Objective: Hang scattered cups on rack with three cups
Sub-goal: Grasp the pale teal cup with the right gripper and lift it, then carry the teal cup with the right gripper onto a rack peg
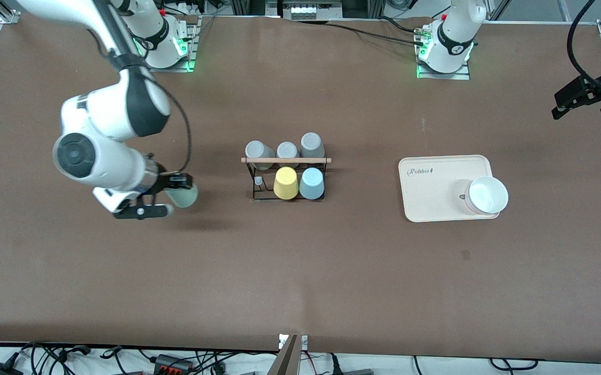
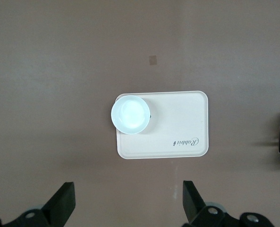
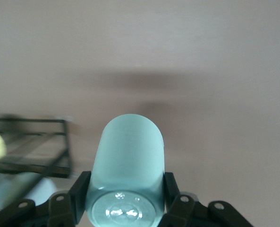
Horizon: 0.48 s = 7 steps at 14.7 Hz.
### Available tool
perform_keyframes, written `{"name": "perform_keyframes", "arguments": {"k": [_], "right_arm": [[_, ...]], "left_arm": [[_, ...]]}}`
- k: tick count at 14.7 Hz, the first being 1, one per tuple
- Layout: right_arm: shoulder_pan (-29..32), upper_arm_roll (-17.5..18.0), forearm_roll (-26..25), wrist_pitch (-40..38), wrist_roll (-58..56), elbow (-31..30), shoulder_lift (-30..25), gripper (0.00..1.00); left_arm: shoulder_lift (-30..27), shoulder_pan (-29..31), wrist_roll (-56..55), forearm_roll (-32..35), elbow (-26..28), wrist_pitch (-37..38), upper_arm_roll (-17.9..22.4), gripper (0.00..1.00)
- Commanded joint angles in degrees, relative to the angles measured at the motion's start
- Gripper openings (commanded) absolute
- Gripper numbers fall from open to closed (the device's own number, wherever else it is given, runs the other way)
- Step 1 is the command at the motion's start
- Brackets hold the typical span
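Mint cup [image 1: 184,196] clamped by right gripper [image 1: 167,195] over table [image 1: 300,271].

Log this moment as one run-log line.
right pincer: shut on mint cup, over table beside rack | left pincer: open, waiting above tray | blue cup: on rack

The only readable writing is the word "Rabbit" in dark script, printed on a corner of the beige tray [image 1: 443,177], the corner nearest the rack [image 1: 285,177]. Nothing else carries legible text.
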<state>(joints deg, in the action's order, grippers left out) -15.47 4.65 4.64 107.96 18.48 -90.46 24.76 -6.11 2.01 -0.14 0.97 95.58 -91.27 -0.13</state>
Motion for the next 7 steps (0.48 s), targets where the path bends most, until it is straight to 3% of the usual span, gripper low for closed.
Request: {"name": "perform_keyframes", "arguments": {"k": [1,7], "right_arm": [[-4.5,-0.4,0.5,-1.4,9.4,6.4,3.3,0.23],[-11.2,-0.3,0.5,-1.5,20.4,11.2,6.2,0.23]], "left_arm": [[0.7,-0.1,0.8,-1.0,-1.2,-0.6,0.0,1.00],[1.7,-0.2,0.8,-0.9,-1.4,-0.4,0.0,1.00]]}}
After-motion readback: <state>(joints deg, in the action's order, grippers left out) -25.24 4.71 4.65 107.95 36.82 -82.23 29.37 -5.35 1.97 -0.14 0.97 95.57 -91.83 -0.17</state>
